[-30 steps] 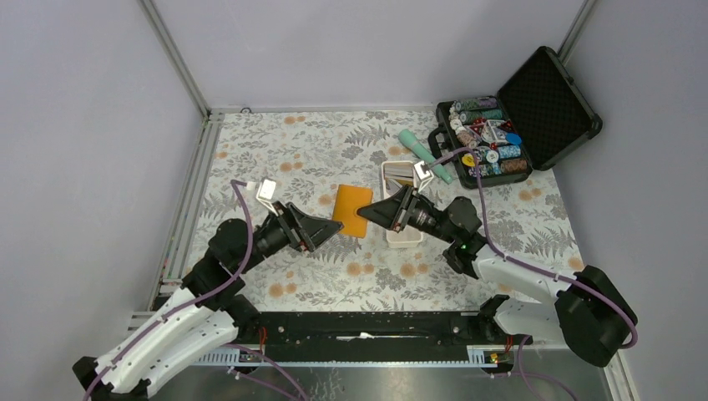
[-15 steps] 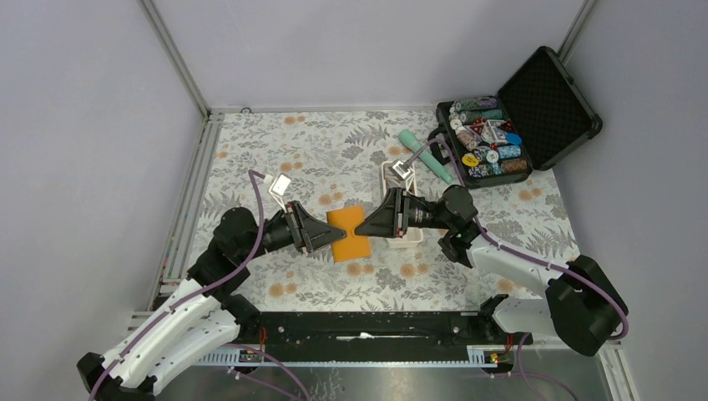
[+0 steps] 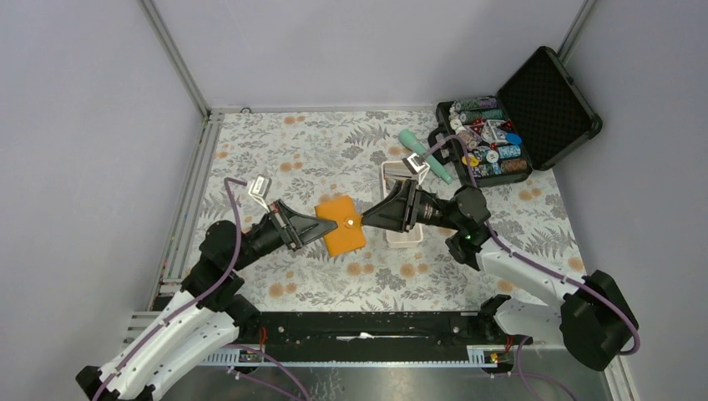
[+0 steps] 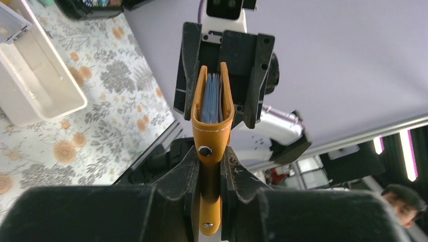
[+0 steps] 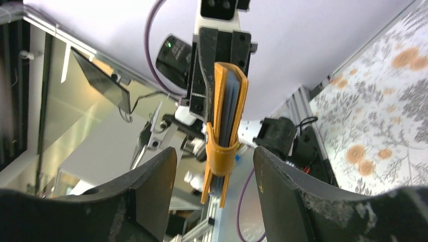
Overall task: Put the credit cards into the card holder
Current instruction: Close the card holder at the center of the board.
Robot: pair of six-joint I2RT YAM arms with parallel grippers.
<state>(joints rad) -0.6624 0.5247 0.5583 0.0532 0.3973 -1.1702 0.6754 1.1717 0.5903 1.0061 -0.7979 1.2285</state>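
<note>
I clench the card holder (image 3: 346,238) in my left hand (image 3: 328,224), aloft, so my open right hand (image 3: 367,219) can reach it.

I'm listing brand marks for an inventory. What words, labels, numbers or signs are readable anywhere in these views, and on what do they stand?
No text can be read in any view.
card holder: plain orange, a snap stud only, no lettering.
poker chips in the black case: printed faces, too small to read.
white tray: no marking visible.
</note>
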